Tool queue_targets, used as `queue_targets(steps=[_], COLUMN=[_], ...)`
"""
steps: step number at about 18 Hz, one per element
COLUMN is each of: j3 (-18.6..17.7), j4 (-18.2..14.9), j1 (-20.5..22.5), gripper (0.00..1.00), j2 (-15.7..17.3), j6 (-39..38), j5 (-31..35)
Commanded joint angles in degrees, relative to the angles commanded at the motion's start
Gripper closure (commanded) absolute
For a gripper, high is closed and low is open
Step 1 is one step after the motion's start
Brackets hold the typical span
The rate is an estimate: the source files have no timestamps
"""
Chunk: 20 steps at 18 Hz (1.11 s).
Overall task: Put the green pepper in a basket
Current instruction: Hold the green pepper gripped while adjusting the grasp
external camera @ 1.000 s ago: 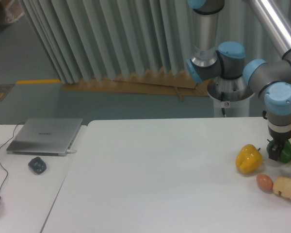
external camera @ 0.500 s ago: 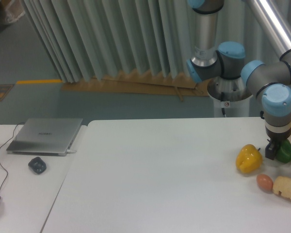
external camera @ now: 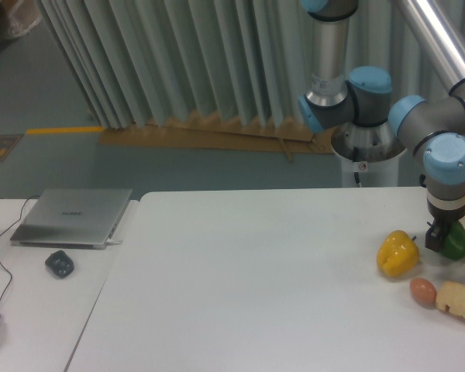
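At the far right of the white desk point(external camera: 256, 294) the gripper point(external camera: 439, 237) is open by the green pepper point(external camera: 456, 242), which still rests on the surface. Only the right part of the pepper shows; the dark fingers cover its left side.

The yellow pepper point(external camera: 397, 253) sits just left of the gripper, with a brown egg point(external camera: 422, 291) nearer the camera and a pale, lumpy piece of food point(external camera: 460, 301) beside the egg at the right edge. No basket is in view, so the drop point lies somewhere off frame.

The main risk is the hold to come. A glossy, lobed skin gives the fingers little to bite, and if they pinch across one lobe rather than the body, the pepper may twist or slip out once the arm swings. A low carry is the other danger: moving left or toward the camera without more height could knock the yellow pepper or roll the egg off the desk.

The laptop point(external camera: 73, 217) and mouse point(external camera: 60, 263) lie close together, far left
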Motion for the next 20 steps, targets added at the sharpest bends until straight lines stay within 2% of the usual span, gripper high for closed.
queue_targets(steps=[12,20], j3=[-0.8,-0.4], j4=[1.8,1.9], j1=[-0.5,-0.3], gripper=[0.00,0.07], j2=[-0.4,-0.6], j6=[-0.2,0.1], j5=[-0.1,-0.1])
